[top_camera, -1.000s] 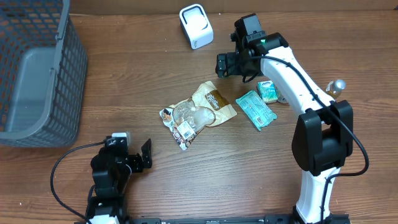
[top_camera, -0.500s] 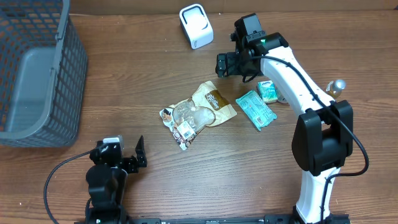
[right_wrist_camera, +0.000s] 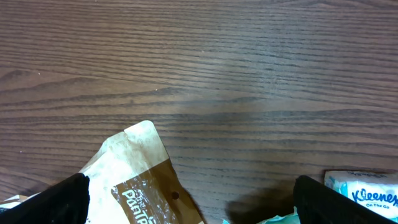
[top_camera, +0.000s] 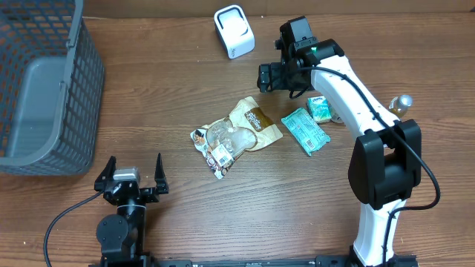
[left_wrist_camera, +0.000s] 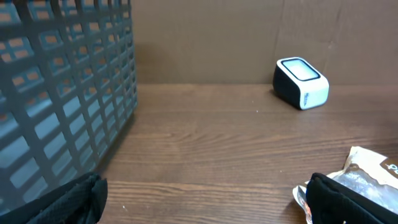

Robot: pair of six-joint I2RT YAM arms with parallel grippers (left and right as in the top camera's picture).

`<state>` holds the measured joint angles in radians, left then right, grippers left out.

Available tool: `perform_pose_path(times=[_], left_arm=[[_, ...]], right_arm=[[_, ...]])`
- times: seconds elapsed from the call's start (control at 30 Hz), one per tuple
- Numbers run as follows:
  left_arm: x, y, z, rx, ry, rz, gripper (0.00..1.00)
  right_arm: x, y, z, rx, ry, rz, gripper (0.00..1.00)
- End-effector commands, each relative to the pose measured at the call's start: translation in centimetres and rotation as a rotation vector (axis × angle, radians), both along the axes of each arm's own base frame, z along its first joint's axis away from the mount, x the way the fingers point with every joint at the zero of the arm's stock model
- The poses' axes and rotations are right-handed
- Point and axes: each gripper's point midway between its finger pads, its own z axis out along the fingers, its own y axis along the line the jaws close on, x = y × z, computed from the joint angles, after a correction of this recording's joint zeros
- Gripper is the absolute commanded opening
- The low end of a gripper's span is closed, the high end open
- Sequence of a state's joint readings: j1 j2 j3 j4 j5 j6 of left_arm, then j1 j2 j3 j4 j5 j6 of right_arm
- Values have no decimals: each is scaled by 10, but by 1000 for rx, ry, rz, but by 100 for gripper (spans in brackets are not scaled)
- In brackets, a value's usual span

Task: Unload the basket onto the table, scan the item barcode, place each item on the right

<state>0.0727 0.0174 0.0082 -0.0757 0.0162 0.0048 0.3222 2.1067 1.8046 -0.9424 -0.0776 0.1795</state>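
Note:
The white barcode scanner (top_camera: 234, 31) stands at the back of the table and also shows in the left wrist view (left_wrist_camera: 301, 82). Mid-table lie a tan and brown snack bag (top_camera: 254, 122), a clear snack packet (top_camera: 220, 144), a teal packet (top_camera: 305, 130) and a Kleenex pack (top_camera: 320, 109). My right gripper (top_camera: 276, 78) hovers open just behind the tan bag (right_wrist_camera: 140, 177), holding nothing. My left gripper (top_camera: 133, 165) stands open near the front left, facing the far side. Between its fingers (left_wrist_camera: 202, 202) is bare wood, and the clear packet's edge (left_wrist_camera: 367, 174) lies by the right finger.
A dark grey mesh basket (top_camera: 44, 89) takes up the back left corner, and its wall fills the left of the left wrist view (left_wrist_camera: 56, 93). A small clear bottle (top_camera: 401, 102) sits at the right, beyond the Kleenex pack.
My left gripper has risen, tilted up to face the far side and shifted a little left. The right arm and the items have stayed still.

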Motion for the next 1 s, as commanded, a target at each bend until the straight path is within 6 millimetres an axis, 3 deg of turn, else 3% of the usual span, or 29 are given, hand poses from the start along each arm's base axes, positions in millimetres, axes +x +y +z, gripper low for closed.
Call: perform_pose_path(times=[0.0, 0.4, 0.8, 0.97], left_arm=[[-1, 4, 1, 45, -5, 18, 100], [-1, 4, 1, 132, 1, 10, 100], [-2, 16, 2, -94, -23, 102, 100], [-2, 19, 2, -89, -25, 113, 100]], right_arm=[[0, -2, 6, 0, -13, -7, 100], [0, -2, 6, 0, -13, -7, 100], [0, -2, 6, 0, -13, -7, 100], [0, -2, 6, 0, -13, -7, 100]])
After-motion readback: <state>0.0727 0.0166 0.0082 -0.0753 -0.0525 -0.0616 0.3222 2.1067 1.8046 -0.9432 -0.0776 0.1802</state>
